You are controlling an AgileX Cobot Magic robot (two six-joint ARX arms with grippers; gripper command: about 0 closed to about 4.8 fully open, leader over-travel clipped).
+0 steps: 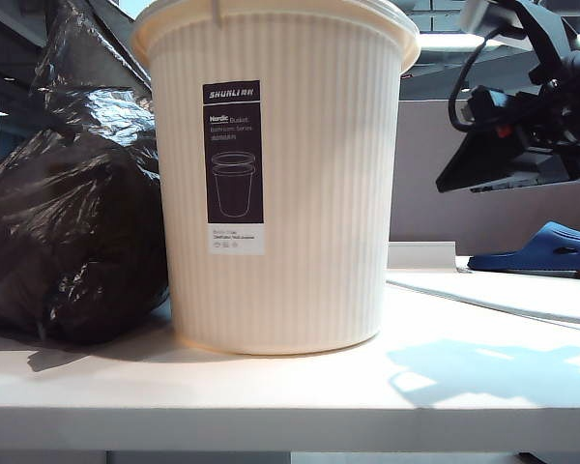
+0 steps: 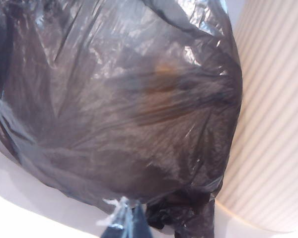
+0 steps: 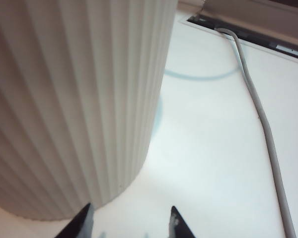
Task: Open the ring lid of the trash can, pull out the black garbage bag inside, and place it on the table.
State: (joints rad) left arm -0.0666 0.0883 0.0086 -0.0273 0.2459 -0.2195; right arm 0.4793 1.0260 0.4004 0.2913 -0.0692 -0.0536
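Left end effector (image 2: 125, 218) clamped on the black garbage bag (image 2: 119, 99); right end effector (image 3: 131, 220) apart, raised beside the trash can (image 3: 74, 99).

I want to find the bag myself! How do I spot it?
Find the big cream ribbed trash can on the white table. The black garbage bag sits on the table against its left side. It is the only dark, shiny, crinkly lump there.

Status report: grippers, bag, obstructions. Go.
Left gripper shut, at black garbage bag. Right gripper open, empty, beside trash can. Bag on table. No obstructions seen.
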